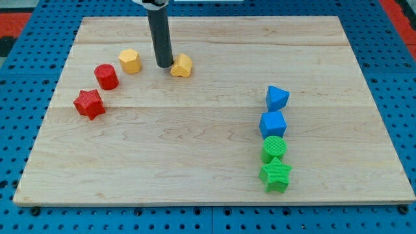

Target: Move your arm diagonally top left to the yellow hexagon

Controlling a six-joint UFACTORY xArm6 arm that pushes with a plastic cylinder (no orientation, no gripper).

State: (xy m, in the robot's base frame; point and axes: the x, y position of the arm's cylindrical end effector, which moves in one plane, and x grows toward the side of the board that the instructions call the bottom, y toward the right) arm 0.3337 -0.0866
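- Yellow hexagon [130, 60]: six-sided block, flat top, matte, upright; near the counter's [195, 156] top-left area, just right of the red cylinder [106, 77].
- My tip [164, 65] rests between the yellow hexagon and the yellow heart [181, 65], close beside the heart; contact unclear.
- Claw: none fitted, a plain rod, so no spread or pinch to record.
- Red star [89, 104] sits lower left of the cylinder.

Our dark rod stands upright, our tip [164, 65] planted on the far left part of the desk [208, 130].
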